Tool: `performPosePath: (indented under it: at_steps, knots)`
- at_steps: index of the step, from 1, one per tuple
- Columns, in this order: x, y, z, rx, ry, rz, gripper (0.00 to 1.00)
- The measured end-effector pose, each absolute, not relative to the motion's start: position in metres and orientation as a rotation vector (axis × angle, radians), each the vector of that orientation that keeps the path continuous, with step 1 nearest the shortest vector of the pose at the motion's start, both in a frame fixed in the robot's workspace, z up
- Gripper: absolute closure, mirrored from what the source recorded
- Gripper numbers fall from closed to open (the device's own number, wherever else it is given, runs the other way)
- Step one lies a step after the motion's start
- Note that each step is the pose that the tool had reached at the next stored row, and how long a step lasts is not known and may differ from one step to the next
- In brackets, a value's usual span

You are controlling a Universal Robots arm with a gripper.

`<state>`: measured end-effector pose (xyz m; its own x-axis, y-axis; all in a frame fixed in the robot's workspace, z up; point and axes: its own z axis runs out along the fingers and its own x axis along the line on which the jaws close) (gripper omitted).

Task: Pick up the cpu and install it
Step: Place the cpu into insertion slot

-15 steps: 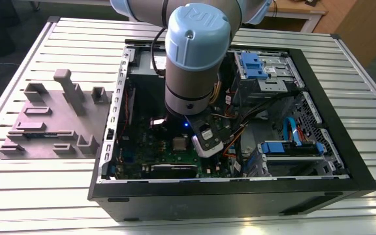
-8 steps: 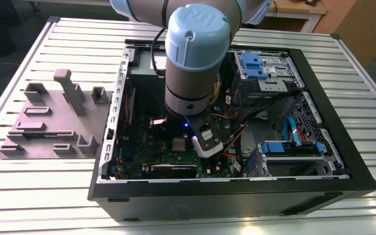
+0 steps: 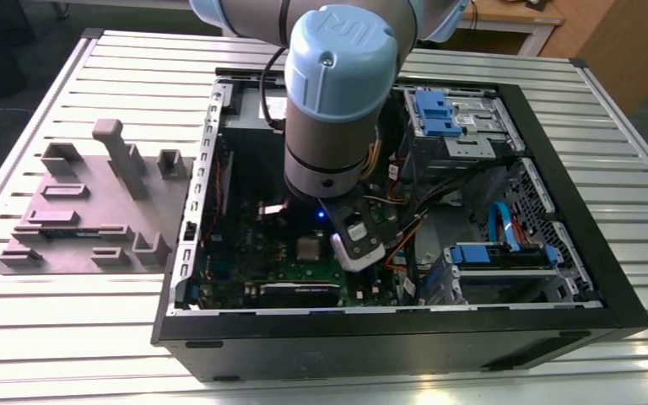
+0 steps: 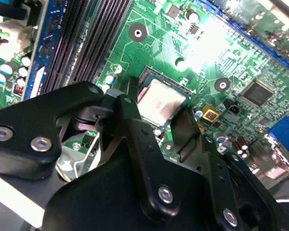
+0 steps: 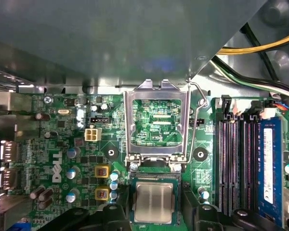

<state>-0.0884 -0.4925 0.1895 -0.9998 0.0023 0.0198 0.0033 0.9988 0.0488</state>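
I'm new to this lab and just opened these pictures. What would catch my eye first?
The pale blue and grey robot arm reaching down into the open computer case dominates the exterior view. In the first wrist view, the silver-topped cpu lies at the socket on the green motherboard, with the metal load frame hinged open beside it.

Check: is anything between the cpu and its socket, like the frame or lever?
Nothing visible. The frame and lever stand open, clear of the socket. The cpu lies within the socket's outline, at the gripper; whether it is seated cannot be told.
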Motion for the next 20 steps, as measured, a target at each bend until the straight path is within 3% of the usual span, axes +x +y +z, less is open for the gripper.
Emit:
performPosePath:
  at_steps: [15,20]
  knots:
    - [-0.0883,-0.4925,0.1892,0.002,-3.121,-0.078,0.49]
    - [-0.0883,-0.4925,0.1891,0.002,-3.121,-0.078,0.42]
